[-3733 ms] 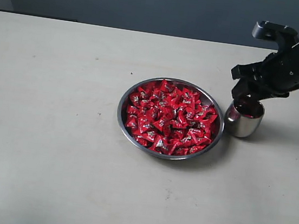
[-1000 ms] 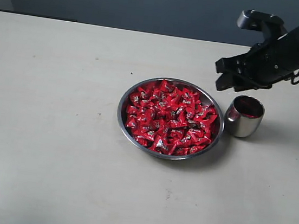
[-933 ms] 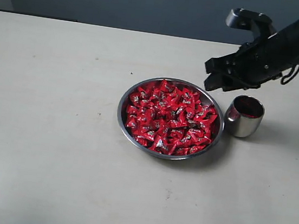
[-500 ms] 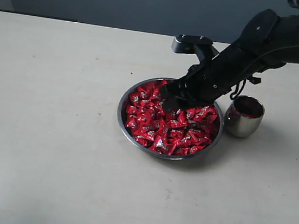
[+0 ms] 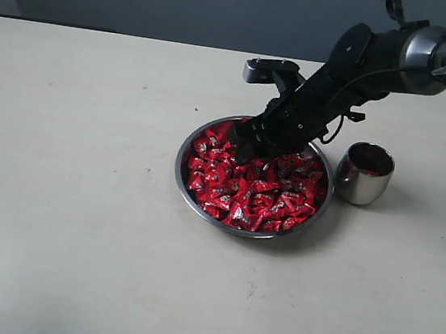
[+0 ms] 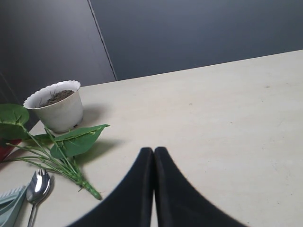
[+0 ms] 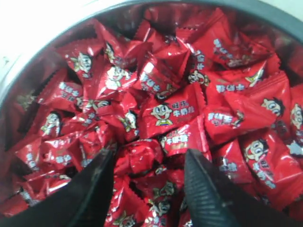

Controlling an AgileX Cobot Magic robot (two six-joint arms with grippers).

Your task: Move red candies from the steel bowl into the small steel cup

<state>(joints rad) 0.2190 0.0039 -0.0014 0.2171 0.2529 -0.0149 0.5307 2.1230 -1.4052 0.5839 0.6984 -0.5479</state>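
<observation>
Pale desk (image 5: 81, 198) under a dark wall carries the wide bowl (image 5: 181, 166) heaped with red candies (image 5: 260, 192). The small cup (image 5: 361, 180) stands just beside its rim, likely so each carry is short. The right gripper (image 7: 149, 158) dips into the heap, jaws wide apart astride one candy, gripping nothing yet. The left gripper (image 6: 154, 153) rests closed and empty over the desk.

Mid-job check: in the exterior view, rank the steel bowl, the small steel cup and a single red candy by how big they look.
1. steel bowl, widest by far
2. small steel cup, much narrower than the bowl
3. red candy, smallest

All three sit at a similar depth on the table, so the order is safe.
</observation>
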